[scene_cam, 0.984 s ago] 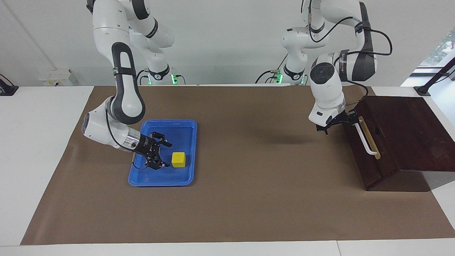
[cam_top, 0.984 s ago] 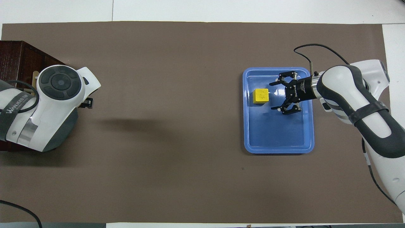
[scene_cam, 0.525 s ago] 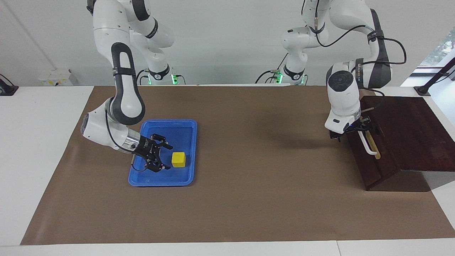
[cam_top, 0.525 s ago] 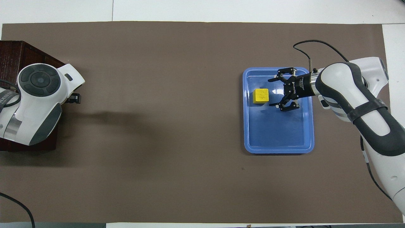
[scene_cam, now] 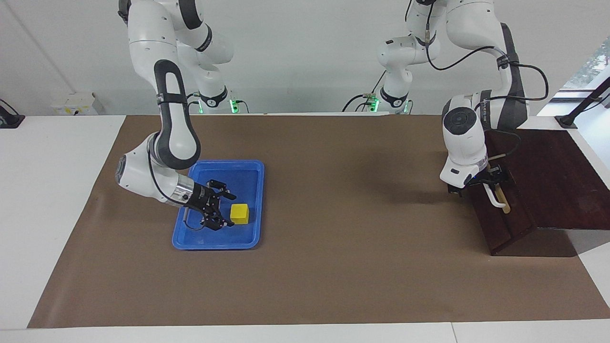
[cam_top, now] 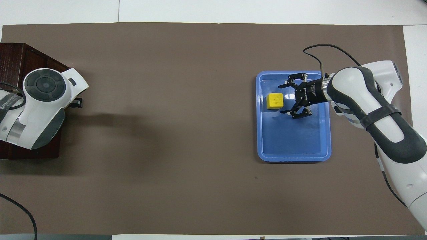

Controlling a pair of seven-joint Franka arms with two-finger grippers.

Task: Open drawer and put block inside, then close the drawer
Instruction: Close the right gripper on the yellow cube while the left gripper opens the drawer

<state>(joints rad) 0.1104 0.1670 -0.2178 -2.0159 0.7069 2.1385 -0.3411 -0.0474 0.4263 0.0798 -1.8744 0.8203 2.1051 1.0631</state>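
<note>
The yellow block [scene_cam: 239,214] [cam_top: 275,100] lies in the blue tray [scene_cam: 248,167] [cam_top: 293,151]. My right gripper [scene_cam: 228,210] [cam_top: 286,99] is low inside the tray, open, its fingertips level with the block's edge and spread to either side; nothing is between them. The dark wooden drawer [scene_cam: 498,219] stands closed at the left arm's end of the table. My left gripper [scene_cam: 487,180] [cam_top: 77,103] is down at its white bar handle [scene_cam: 494,197], open; whether it touches the bar is hidden by the wrist.
The low wooden box [scene_cam: 548,176] [cam_top: 13,56] holding the drawer sits at the side edge of the brown mat [scene_cam: 333,238]. The tray lies toward the right arm's end.
The left gripper has moved from the end of the handle nearest the robots to farther along the bar and lower. The right gripper has crept closer to the block.
</note>
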